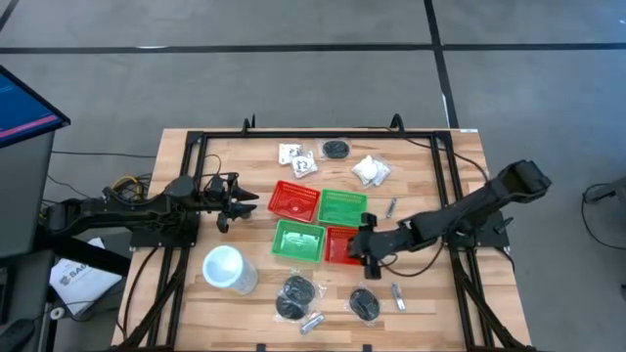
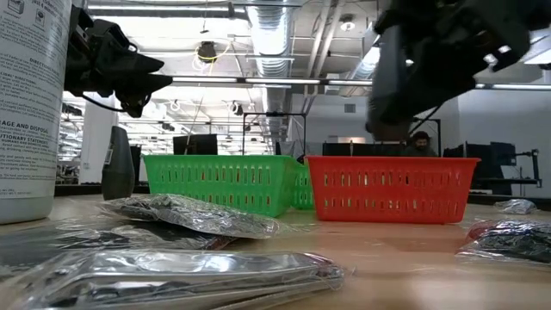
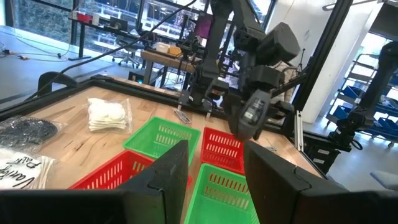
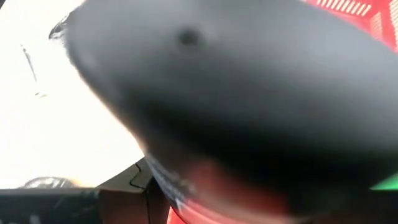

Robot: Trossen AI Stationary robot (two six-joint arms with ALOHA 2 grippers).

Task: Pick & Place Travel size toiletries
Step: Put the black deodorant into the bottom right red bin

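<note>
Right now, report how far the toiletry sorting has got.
Done: nothing visibly binned; no basket shows contents in the high view. In hand: the right end effector is low over the near red basket; whether it holds anything is hidden. The left end effector waits open beside the baskets. Left: white packets, black bundles and silvery tubes lie loose on the table.

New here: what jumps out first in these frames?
Four square baskets, two red and two green, sit clustered mid-table in a bright checker pattern. The right gripper hangs over the near red basket, while the left gripper waits off to the left beside the cluster with its jaws apart. Toiletry packets lie scattered on the bare wood around them, and a large white cup stands at the near left.
</note>
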